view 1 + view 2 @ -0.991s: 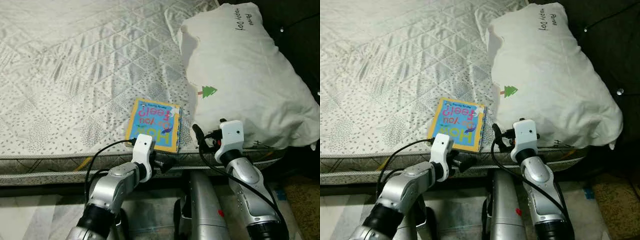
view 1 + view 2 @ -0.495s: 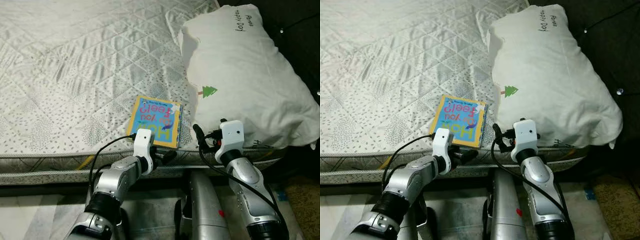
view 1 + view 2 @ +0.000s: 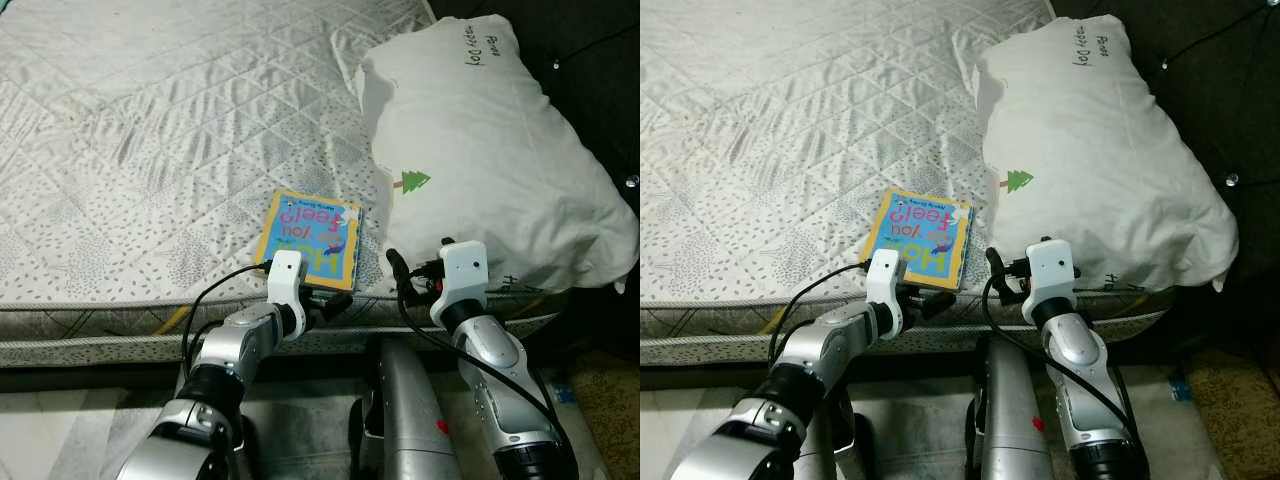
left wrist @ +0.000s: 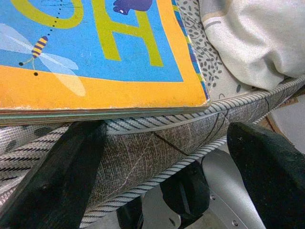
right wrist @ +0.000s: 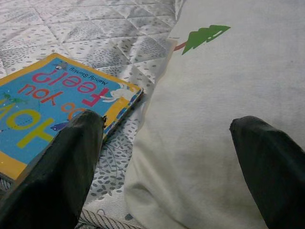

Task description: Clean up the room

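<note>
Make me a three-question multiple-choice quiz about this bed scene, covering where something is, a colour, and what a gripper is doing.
1. Where does the blue and yellow picture book lie?
A. on the floor
B. near the edge of the quilted white mattress
C. on top of the pillow

2. What colour is the small tree printed on the big white pillow?
A. green
B. red
C. purple

3. How are the left gripper's fingers?
A. shut on the book
B. shut on the pillow
C. open

Answers: B, it lies flat by the mattress border; A, the tree is green; C, its two black fingers stand apart below the book.
</note>
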Tool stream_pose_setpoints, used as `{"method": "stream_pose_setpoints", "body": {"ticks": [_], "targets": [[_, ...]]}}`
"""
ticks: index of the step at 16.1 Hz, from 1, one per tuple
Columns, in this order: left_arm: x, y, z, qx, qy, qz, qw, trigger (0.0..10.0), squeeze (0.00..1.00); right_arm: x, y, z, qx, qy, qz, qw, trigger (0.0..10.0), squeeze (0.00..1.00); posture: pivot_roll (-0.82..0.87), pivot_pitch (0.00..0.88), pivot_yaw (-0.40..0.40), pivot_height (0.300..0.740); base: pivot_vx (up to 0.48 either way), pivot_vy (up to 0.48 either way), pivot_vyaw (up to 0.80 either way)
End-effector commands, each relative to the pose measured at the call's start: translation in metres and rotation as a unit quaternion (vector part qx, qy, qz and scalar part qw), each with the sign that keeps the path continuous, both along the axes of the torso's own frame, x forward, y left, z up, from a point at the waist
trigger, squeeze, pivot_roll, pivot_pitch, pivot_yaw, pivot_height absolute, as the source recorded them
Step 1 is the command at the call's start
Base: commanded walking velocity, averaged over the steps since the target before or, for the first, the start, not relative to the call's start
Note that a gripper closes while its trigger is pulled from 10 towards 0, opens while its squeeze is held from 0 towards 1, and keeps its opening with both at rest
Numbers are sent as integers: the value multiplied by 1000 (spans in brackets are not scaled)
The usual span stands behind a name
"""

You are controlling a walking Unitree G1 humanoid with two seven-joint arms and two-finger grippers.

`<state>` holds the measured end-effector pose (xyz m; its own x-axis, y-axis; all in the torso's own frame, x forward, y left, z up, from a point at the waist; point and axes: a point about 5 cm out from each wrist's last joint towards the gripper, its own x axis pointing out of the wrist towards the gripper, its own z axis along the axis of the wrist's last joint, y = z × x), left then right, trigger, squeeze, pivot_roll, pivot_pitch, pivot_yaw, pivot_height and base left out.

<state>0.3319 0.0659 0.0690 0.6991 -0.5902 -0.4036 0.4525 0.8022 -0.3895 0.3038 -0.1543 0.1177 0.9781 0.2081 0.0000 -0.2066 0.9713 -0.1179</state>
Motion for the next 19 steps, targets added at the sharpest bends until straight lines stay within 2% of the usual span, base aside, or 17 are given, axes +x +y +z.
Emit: {"method": "stream_pose_setpoints", "body": {"ticks": [1, 4, 7, 11, 13, 17, 19], "targets": [[10, -1, 17, -2, -40, 7, 999, 10000, 0, -2, -2, -4, -3, 7, -3, 1000, 10000, 0, -21, 215, -23, 528, 0, 0, 0], [10, -1, 17, -2, -40, 7, 999, 10000, 0, -2, -2, -4, -3, 7, -3, 1000, 10000, 0, -21, 215, -23, 528, 0, 0, 0], [8, -15, 35, -28, -90, -21, 995, 10000, 0, -2, -1, -4, -10, 4, -1, 1000, 10000, 0, -18, 215, -21, 528, 0, 0, 0], [8, -21, 44, -37, -127, -37, 991, 10000, 0, -2, 0, -3, -13, 3, 11, 1000, 10000, 0, -14, 212, -24, 528, 0, 0, 0], [9, -27, 45, -37, -130, -48, 990, 10000, 0, -5, -9, -4, -26, 7, 18, 999, 10000, 0, -23, 213, -21, 528, 0, 0, 0], [6, -32, 43, -40, -125, -53, 990, 10000, 0, -7, -8, -4, -27, 7, 16, 999, 10000, 0, -24, 215, -18, 528, 0, 0, 0], [3, -40, 41, -50, -120, -61, 990, 10000, 0, -6, -6, -5, -27, 7, 17, 999, 10000, 0, -12, 212, -18, 528, 0, 0, 0]]}}
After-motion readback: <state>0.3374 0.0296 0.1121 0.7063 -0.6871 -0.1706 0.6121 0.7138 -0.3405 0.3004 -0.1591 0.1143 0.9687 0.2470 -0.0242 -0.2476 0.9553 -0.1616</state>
